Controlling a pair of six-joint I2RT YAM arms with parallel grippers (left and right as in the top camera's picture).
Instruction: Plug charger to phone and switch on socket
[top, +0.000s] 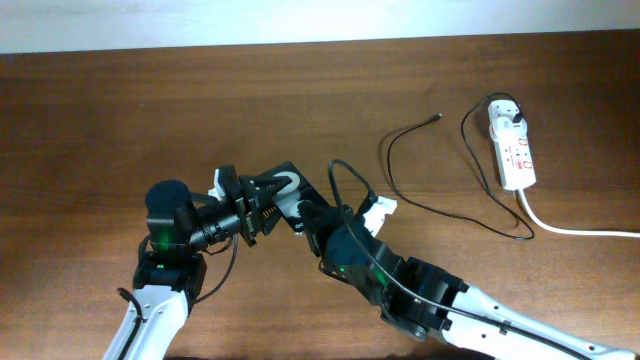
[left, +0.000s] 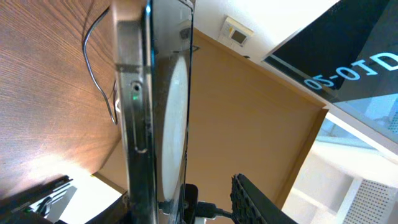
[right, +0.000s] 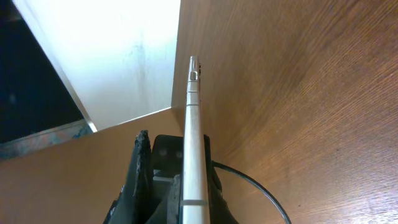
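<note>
The right gripper (right: 176, 149) is clamped on the phone (right: 194, 106), one finger pressed to each flat face, holding it on edge above the counter (top: 300, 90). Facing it from the opposite side, the left gripper (top: 250, 208) has its jaws apart. In its wrist view they seem to straddle the phone without closing on it, though contact there is hard to judge. The phone itself looks thin, with a silvery metal rim and a dark, glossy face that shows pale shapes. Both wrist cameras see it almost purely edge-on. Farther out, well away from both grippers, the charger (top: 388, 160) lies slack on the counter in loose curves. Its plug tip (top: 437, 118) rests free on the wood, nowhere near the phone. Farthest from the grippers lies the socket (top: 518, 158), with the white adapter (top: 505, 112) apparently seated at its far end and a thick white cord (top: 580, 230) trailing off. By my reading the phone is merely lifted. Fetching the tip, plugging it in and pressing the switch all remain, and the switch's position is too small to read.
</note>
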